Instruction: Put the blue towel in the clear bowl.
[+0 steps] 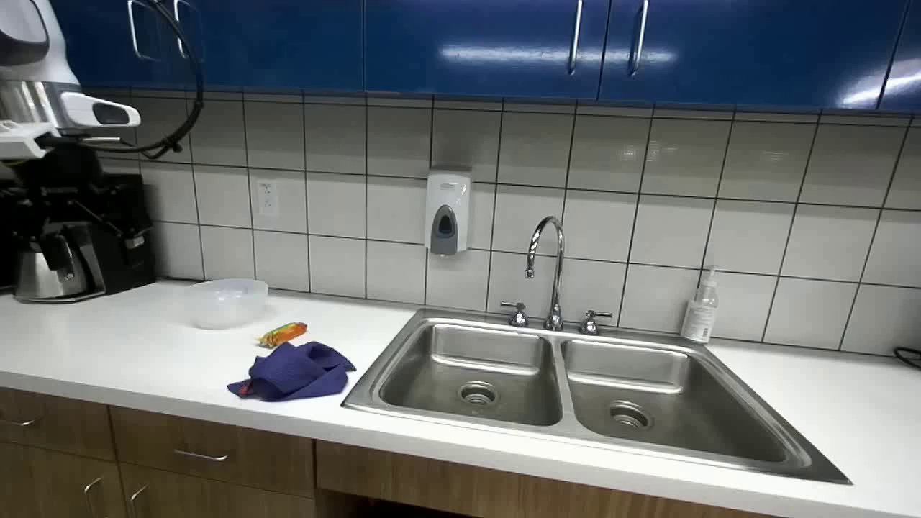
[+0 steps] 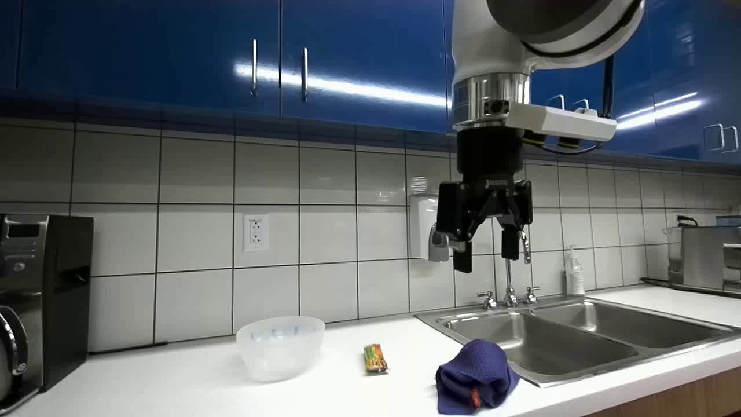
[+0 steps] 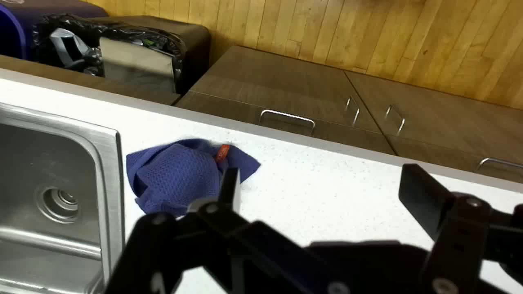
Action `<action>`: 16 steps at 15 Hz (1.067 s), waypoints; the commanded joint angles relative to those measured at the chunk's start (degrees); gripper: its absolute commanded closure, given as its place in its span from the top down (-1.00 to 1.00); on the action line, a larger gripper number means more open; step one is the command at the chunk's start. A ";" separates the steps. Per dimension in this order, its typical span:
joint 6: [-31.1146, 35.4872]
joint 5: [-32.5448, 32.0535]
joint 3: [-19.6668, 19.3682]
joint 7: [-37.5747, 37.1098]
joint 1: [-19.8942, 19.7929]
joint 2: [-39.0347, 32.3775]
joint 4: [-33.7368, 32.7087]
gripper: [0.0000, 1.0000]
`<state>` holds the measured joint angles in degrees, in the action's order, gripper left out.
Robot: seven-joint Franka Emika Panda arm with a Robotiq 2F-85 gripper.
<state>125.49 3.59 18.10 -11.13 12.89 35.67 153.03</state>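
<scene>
Well, I had the claw (image 2: 487, 252) up in the air above the counter (image 2: 191, 394), its two fingers (image 2: 463, 260) standing wide apart. On my wrist view bare white counter filled the gap between them, and one fingertip overlapped the blue towel (image 3: 175, 175) only by line of sight; in an exterior view I could see the cloth lying lower, apart from the claw. That towel lay in a bunched heap just beside the sink (image 3: 112, 183), with a small red tag (image 3: 222, 153) showing among its folds. The clear bowl (image 2: 281, 347) stood upright farther along the counter, near the tiled wall (image 2: 197, 243) and well apart from the towel. Between the two I made out a snack packet (image 2: 375, 358) in an orange and green wrapper, touching neither. Past the bowl sat a dark coffee machine (image 2: 63, 289), its metal jug (image 1: 39, 280) partly hidden in an exterior view behind the claw. At the back of the sink rose a curved tap (image 1: 557, 288), a pump bottle (image 1: 700, 316) stood by the sink's back corner, and a white dispenser (image 1: 449, 194) hung on the tiles. My wrist view also took in a drawer (image 3: 237, 108) and a bin (image 3: 198, 45) with a black bag.
</scene>
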 commanded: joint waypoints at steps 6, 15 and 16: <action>-0.11 -0.46 -0.60 -0.35 0.62 -0.18 -0.09 1.00; 3.69 -4.01 0.35 -1.74 -1.57 -8.35 -1.13 1.00; 4.77 -4.94 0.25 -1.98 -2.19 -10.08 -1.51 1.00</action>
<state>127.70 1.57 18.08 -11.20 12.47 30.54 153.04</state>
